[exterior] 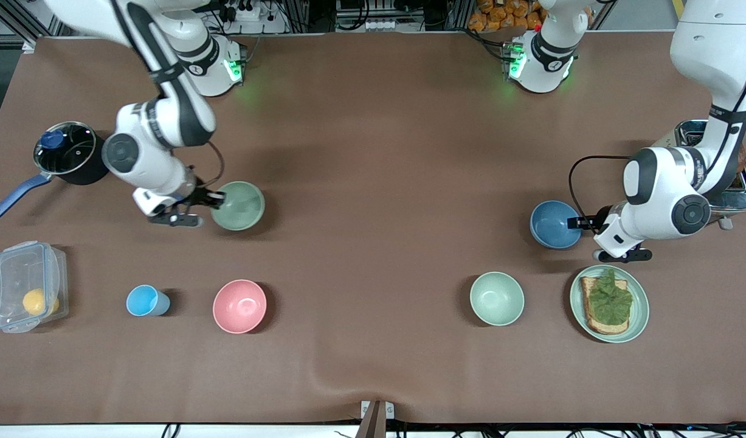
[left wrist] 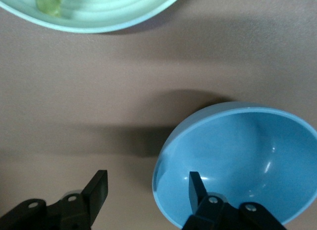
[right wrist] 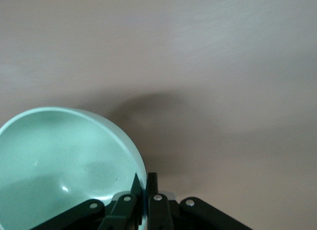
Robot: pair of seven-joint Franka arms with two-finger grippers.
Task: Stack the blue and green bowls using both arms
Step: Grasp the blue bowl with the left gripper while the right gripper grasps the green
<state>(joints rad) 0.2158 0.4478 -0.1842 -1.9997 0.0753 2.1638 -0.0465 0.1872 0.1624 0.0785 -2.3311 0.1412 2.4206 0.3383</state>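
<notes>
Blue bowl (exterior: 555,224) sits on the desk (exterior: 373,152) near the left arm's end, just farther from the front camera than the toast plate (exterior: 609,303). The left end effector (exterior: 582,223) is at its rim on the side toward that arm, released: the left wrist view shows one finger (left wrist: 196,186) inside the bowl and the other outside, well apart, so the wall lies between them ungripped. The green bowl (exterior: 238,205) is held up over the right arm's end of the desk, far from the blue bowl. The right end effector (exterior: 217,198) is clenched on its rim, fingers (right wrist: 152,188) pinching the wall in the right wrist view.

The step in hand appears to be securing both bowls. To do it well, the left end effector should settle so the rim sits deep between the pads, then close squarely; a shallow pinch on a curved wall could let the bowl tip or slide out. The right arm should move across toward the blue bowl, keeping its raised bowl level. When carrying, both should stay clear of the mint bowl (exterior: 497,298), which lies nearer the camera than the blue bowl.
</notes>
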